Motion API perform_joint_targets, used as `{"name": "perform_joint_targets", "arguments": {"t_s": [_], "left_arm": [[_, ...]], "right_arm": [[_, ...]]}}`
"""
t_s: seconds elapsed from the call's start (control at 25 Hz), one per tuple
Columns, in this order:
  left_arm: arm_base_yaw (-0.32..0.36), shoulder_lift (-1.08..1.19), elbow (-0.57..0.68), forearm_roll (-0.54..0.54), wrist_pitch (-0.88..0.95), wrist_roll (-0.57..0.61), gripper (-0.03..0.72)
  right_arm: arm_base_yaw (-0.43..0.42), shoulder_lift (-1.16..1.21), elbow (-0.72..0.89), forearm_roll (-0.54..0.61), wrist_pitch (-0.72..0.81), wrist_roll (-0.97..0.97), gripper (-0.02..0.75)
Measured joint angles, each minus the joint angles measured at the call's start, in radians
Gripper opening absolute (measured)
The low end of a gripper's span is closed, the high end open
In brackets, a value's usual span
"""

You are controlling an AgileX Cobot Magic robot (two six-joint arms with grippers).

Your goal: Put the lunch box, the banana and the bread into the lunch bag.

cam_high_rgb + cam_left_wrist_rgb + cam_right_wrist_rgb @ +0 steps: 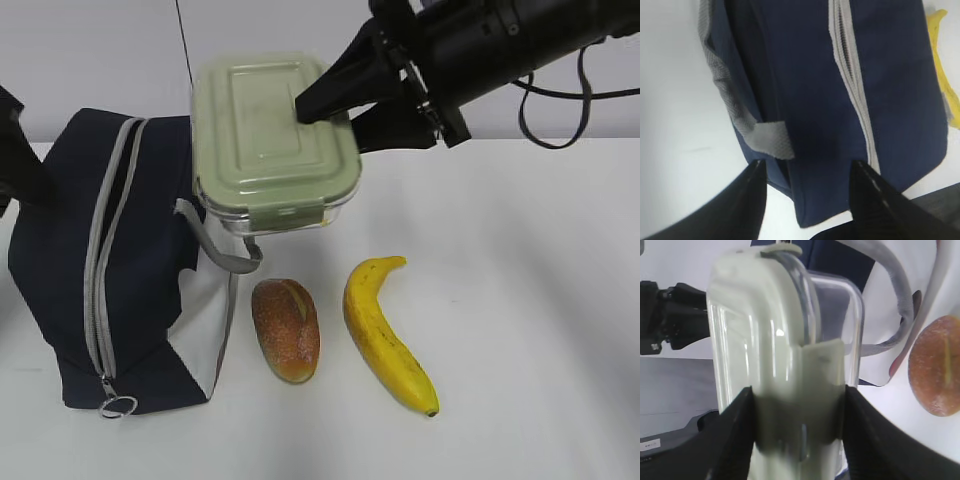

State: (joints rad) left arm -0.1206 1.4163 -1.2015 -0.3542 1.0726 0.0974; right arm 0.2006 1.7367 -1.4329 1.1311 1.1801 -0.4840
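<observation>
The lunch box [270, 130], clear glass with a sage-green lid, hangs in the air over the right side of the lunch bag [150, 260]. My right gripper [330, 115] is shut on it across lid and base; in the right wrist view its fingers clamp the box [765, 330] at the snap tab. The bread [287, 330] and the banana [385, 335] lie on the table right of the bag. My left gripper [807, 167] stands open at the bag's [805, 75] near end, its fingers either side of a corner without touching. The grey zipper [852, 90] shows a dark gap along part of it.
A metal ring pull [118, 405] hangs at the bag's front end. A grey handle [215, 245] loops out under the lunch box, another [725, 90] lies on the bag's left side. The white table runs on to the right of the banana.
</observation>
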Motion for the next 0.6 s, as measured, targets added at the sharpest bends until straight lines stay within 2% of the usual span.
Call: {"name": "perform_joint_targets", "arguments": {"t_s": [0.12, 0.28, 0.36, 0.6], "left_arm": [[0.0, 0.06, -0.007, -0.007, -0.002, 0.026, 0.358], [0.0, 0.104, -0.007, -0.015, -0.002, 0.07, 0.105], [0.0, 0.11, -0.007, -0.043, -0.002, 0.104, 0.029], [0.0, 0.11, -0.007, -0.207, 0.02, 0.211, 0.011]], "right_arm": [[0.04, 0.023, -0.007, 0.011, -0.029, 0.002, 0.375], [0.086, 0.055, -0.044, 0.025, -0.053, 0.002, 0.375], [0.108, 0.071, -0.067, 0.034, -0.064, 0.002, 0.375], [0.149, 0.141, -0.128, 0.045, -0.084, 0.004, 0.375]]}}
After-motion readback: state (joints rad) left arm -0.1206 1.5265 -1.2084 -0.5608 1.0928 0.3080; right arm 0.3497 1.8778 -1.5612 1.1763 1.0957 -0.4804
